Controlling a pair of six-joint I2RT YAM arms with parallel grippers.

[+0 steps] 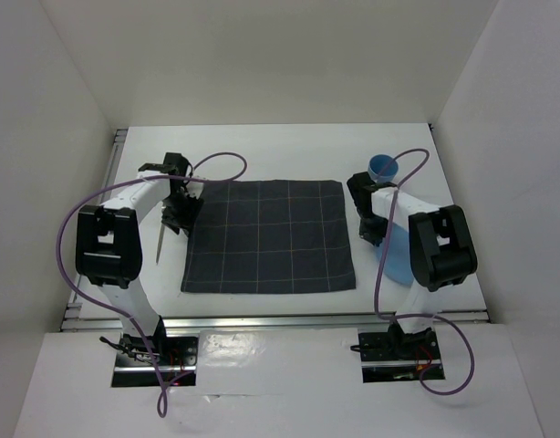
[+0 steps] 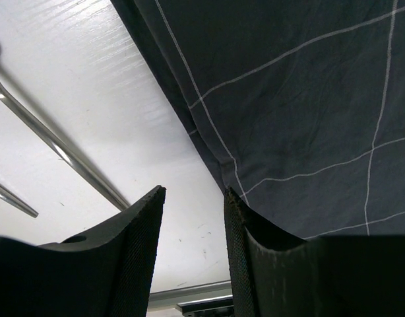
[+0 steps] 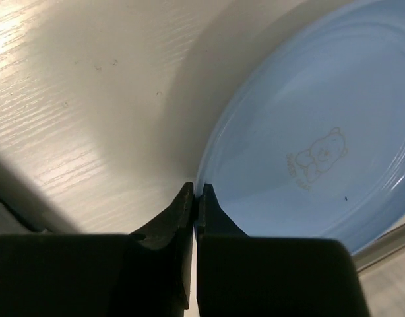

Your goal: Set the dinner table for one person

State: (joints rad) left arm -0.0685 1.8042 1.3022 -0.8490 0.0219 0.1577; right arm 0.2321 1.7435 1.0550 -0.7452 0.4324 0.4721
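Right gripper (image 3: 194, 189) pinched the rim of the round pale-blue plate (image 3: 308, 132); left gripper (image 2: 194, 191) hung spread above an edge of the dark grey checked cloth placemat (image 2: 308, 99).

White back wall (image 1: 262, 55), white side panels (image 1: 38, 155) left and right, bright even light, soft shadows.

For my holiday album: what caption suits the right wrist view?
Right gripper, shut, at the rim of a blue plate on the white table.
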